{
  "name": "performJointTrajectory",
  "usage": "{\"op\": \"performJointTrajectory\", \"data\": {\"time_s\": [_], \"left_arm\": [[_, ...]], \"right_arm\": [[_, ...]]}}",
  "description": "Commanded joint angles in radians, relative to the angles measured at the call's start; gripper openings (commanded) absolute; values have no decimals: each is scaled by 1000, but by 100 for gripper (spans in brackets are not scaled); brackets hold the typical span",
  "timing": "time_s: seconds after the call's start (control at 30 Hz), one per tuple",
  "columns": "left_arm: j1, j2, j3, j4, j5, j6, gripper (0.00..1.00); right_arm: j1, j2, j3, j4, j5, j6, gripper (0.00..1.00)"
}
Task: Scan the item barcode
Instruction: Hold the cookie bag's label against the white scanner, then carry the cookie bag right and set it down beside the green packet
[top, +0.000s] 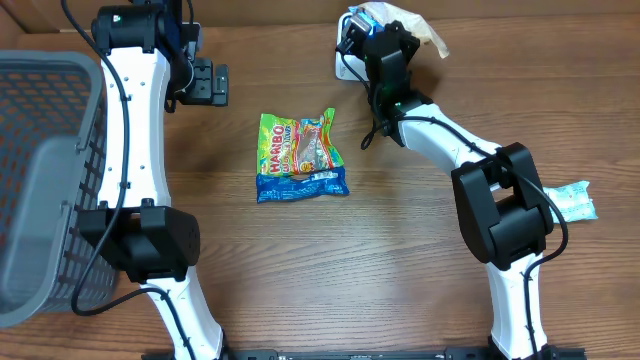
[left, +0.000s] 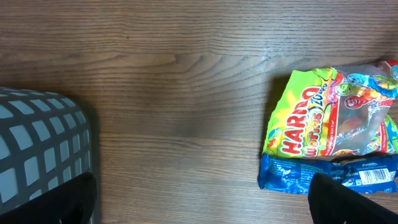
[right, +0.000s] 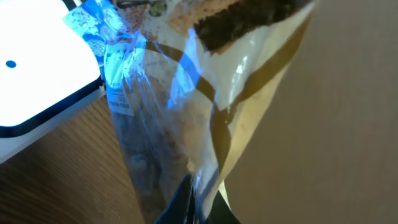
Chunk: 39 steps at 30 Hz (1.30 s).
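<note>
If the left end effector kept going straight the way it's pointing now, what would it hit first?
Most likely the bare wooden table, between the grey basket and the Haribo bag. The left end effector seems aimed down at that gap, though depth is unclear.

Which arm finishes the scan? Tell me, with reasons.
Right: the right tool is shut on the clear packet beside the white scanner; the left tool is open, holding nothing.

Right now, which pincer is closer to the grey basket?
Left. The left pincer hangs open beside the basket; the right pincer, shut on a packet, is far off.
</note>
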Motion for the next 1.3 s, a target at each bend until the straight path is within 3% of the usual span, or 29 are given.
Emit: {"op": "performJointTrajectory", "data": {"time_s": [0.0, 0.37, 0.53, 0.7, 0.97, 1.07, 1.27], "left_arm": [[-8, 8, 6, 2, 11, 19, 100], [-8, 8, 6, 2, 11, 19, 99], [-8, 8, 6, 2, 11, 19, 100], [-8, 8, 6, 2, 11, 19, 100], [-8, 8, 6, 2, 11, 19, 99], [-8, 8, 6, 2, 11, 19, 100], [-8, 8, 6, 2, 11, 19, 100]], "right_arm": [[11, -3, 13, 6, 28, 3, 4], [48, -3, 13, 107, 39, -8, 4], [48, -3, 13, 268, 39, -110, 4], [50, -3, 13, 276, 57, -158, 4], [97, -48, 13, -2, 51, -121, 4], [132, -118, 13, -92, 43, -17, 4], [208, -382, 13, -524, -126, 332, 4]]}}
